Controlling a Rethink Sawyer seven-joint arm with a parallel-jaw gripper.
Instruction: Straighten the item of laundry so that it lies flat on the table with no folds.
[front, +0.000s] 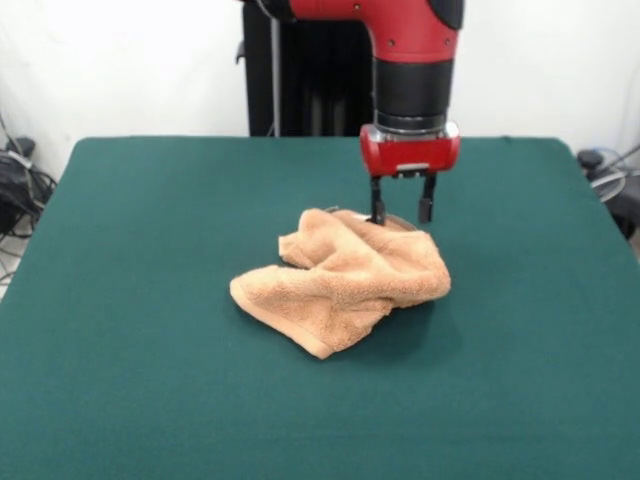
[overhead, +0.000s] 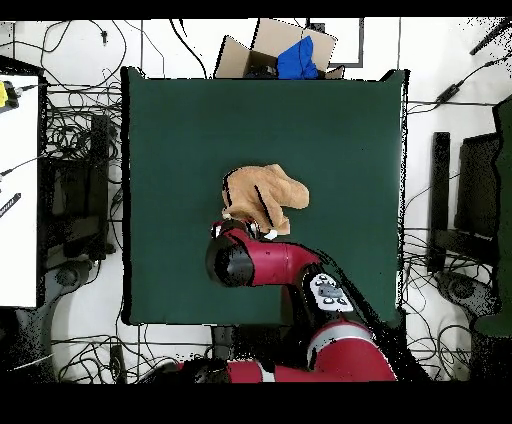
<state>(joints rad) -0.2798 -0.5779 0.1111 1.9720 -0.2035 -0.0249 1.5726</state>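
The broad rectangular table (front: 130, 350) wore a dark green felt-like top. Near its middle lay the light orange-tan terry cloth towel (front: 345, 275), crumpled into a soft, lumpy heap with thick rolled folds. At the heap's far edge stood the red and black arm's gripper (front: 401, 214), its two black fingers apart, one tip touching the cloth.

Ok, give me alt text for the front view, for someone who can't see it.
A crumpled orange-tan towel lies bunched near the middle of a dark green table. The red and black arm's open tool hangs at the towel's far edge, fingers apart.
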